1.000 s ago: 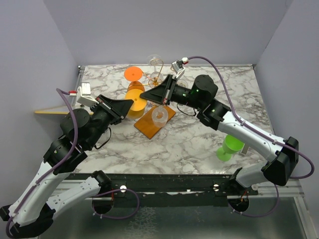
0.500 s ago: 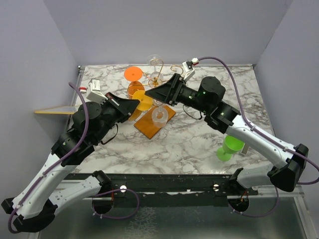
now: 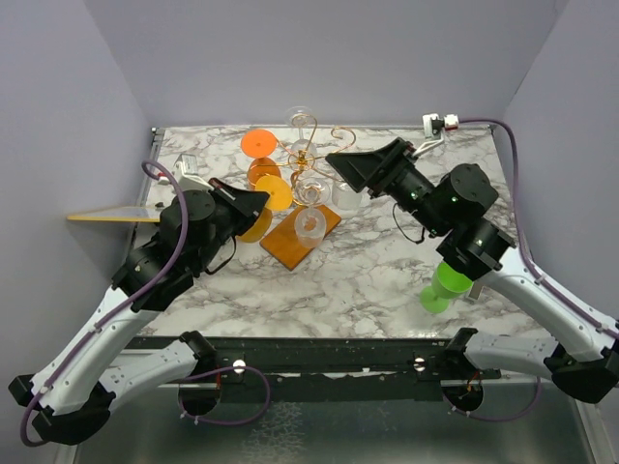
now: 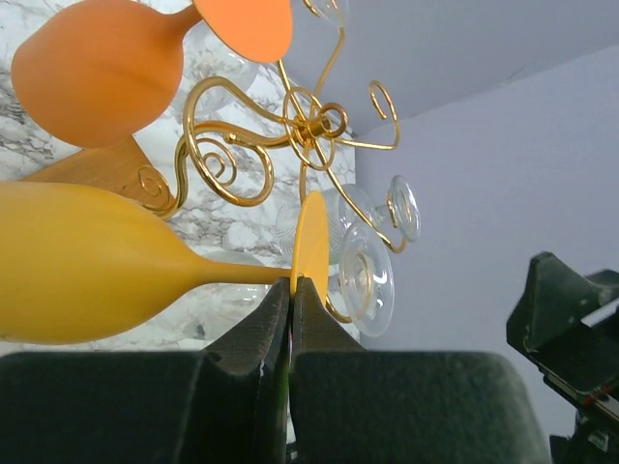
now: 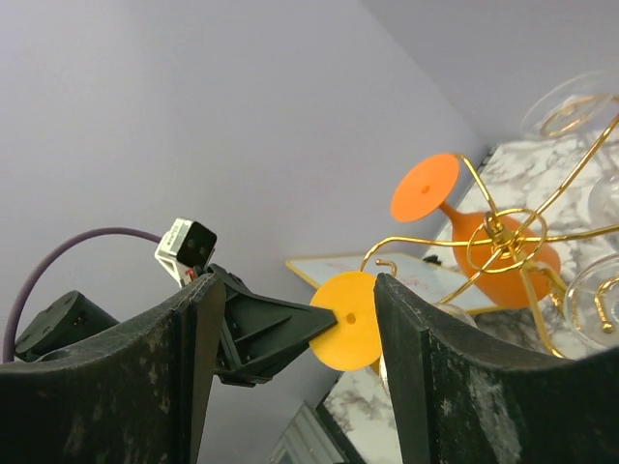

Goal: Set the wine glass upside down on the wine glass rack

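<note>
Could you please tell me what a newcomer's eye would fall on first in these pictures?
The gold rack at the far middle of the table stands out first, with an orange glass and clear glasses hanging on its arms. The left end effector is shut on the foot of a yellow glass beside the rack, and the right end effector is open nearby. A green glass sits apart at the right.

Left gripper [image 4: 292,286] clamped on foot rim of yellow wine glass [image 4: 87,261], stem roughly vertical; gold wire rack [image 4: 314,124] beyond carries orange glass [image 4: 97,68].
</note>
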### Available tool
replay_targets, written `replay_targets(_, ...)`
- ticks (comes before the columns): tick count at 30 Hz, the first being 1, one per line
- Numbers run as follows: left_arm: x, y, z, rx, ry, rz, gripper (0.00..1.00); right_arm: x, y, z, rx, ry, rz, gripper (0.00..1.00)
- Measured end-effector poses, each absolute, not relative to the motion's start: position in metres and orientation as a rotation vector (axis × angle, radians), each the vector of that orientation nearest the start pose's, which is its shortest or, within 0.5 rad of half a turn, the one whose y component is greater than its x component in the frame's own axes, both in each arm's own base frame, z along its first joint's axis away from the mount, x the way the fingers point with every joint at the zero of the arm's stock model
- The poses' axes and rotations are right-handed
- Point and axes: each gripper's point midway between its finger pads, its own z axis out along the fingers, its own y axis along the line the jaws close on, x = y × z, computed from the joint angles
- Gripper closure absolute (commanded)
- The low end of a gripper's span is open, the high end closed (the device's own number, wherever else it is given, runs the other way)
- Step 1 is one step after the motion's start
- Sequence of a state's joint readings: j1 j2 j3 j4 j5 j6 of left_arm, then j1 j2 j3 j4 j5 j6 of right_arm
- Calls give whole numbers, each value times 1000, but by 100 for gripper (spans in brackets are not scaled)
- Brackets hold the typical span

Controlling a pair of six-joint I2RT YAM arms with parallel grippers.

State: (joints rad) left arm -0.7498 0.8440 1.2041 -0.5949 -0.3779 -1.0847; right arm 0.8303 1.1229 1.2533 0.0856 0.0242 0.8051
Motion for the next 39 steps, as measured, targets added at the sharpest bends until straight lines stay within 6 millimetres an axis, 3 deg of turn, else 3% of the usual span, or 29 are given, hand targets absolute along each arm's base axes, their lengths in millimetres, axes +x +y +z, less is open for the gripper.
replay_targets(7, 250, -182, 377, -621, 1795, -921, 100, 239, 275, 489, 25, 1372, 1263, 33)
replay_targets(13, 265, -188, 374, -639, 1786, -894, 100, 238, 259, 489, 58, 1344, 1213, 33)
replay_targets(30, 297, -170, 376, -707, 1709, -834, 100, 241, 246, 477, 106, 1347, 1166, 34)
replay_targets(39, 315, -150, 372, -759, 1667, -821, 100, 241, 245, 476, 109, 1348, 1163, 35)
